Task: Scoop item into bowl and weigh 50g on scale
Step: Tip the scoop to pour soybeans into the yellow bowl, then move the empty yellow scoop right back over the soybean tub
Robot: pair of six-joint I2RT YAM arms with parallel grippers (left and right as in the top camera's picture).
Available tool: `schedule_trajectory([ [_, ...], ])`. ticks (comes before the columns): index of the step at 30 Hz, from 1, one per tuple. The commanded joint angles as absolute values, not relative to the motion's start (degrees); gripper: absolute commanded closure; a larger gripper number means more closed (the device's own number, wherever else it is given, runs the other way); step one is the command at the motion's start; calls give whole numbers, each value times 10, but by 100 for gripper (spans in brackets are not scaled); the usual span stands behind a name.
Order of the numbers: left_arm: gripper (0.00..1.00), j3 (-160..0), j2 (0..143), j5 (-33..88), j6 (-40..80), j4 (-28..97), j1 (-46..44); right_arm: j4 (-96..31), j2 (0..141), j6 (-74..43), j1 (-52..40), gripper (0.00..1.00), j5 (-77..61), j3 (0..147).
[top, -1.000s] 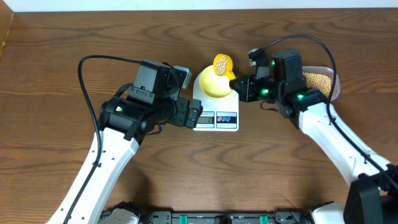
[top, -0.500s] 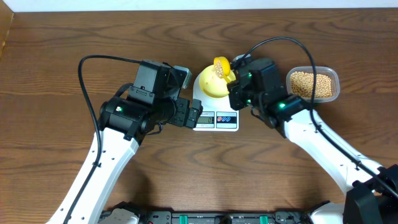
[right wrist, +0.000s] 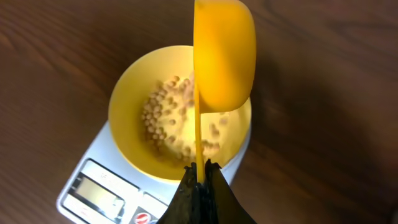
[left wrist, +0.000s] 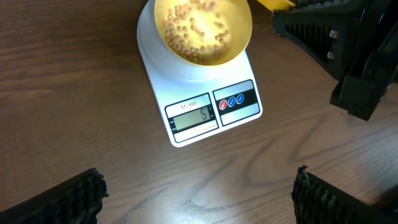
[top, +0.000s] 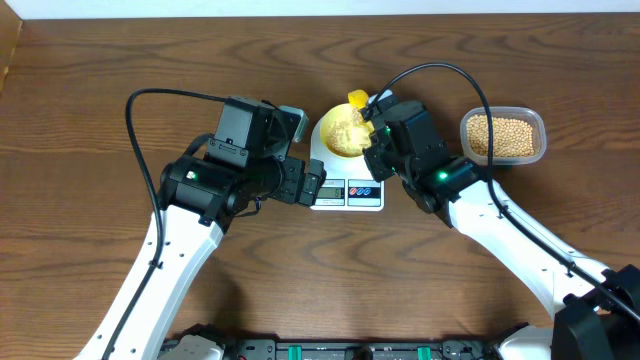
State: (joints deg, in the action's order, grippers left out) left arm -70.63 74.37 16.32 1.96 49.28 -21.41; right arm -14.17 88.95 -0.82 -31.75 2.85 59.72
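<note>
The pale yellow bowl point(top: 343, 130) sits on the white scale point(top: 345, 190) and holds tan beans point(right wrist: 163, 115). It also shows in the left wrist view point(left wrist: 202, 28) and the right wrist view point(right wrist: 130, 106). My right gripper point(right wrist: 200, 171) is shut on the handle of the bright yellow scoop point(right wrist: 225, 53), which is turned on its side over the bowl. My left gripper point(left wrist: 199, 193) is open and empty, high over the table at the left edge of the scale point(left wrist: 214, 109). The display shows a small reading.
A clear plastic tub point(top: 503, 135) of beans stands at the right, behind my right arm. My left arm lies left of the scale. Bare wood lies in front of the scale and at the far left.
My right gripper has turned beside the bowl and tipped the scoop on its side. Beans now lie in the bowl. The left arm has not moved.
</note>
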Motion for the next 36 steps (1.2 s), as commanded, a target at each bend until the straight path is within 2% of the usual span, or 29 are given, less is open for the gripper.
schedule_trajectory([
  [1, 2, -722, 738, 159, 27, 494, -212, -141, 879, 40, -321, 99, 44, 600],
  [5, 2, -722, 738, 159, 27, 494, -212, -141, 879, 70, -324, 99, 51, 600],
  [16, 2, -722, 738, 159, 27, 494, -212, -135, 876, 138, -384, 99, 182, 600],
  [21, 2, -722, 738, 159, 27, 494, -212, -133, 876, 135, -395, 99, 184, 600],
  [25, 2, -722, 738, 159, 27, 494, -212, -134, 870, 60, -391, 99, 178, 600],
  [29, 2, -722, 738, 159, 27, 494, -212, -145, 837, -1, -355, 99, 68, 601],
  [36, 2, -722, 738, 159, 27, 494, -212, -208, 748, -55, -179, 99, -157, 601],
])
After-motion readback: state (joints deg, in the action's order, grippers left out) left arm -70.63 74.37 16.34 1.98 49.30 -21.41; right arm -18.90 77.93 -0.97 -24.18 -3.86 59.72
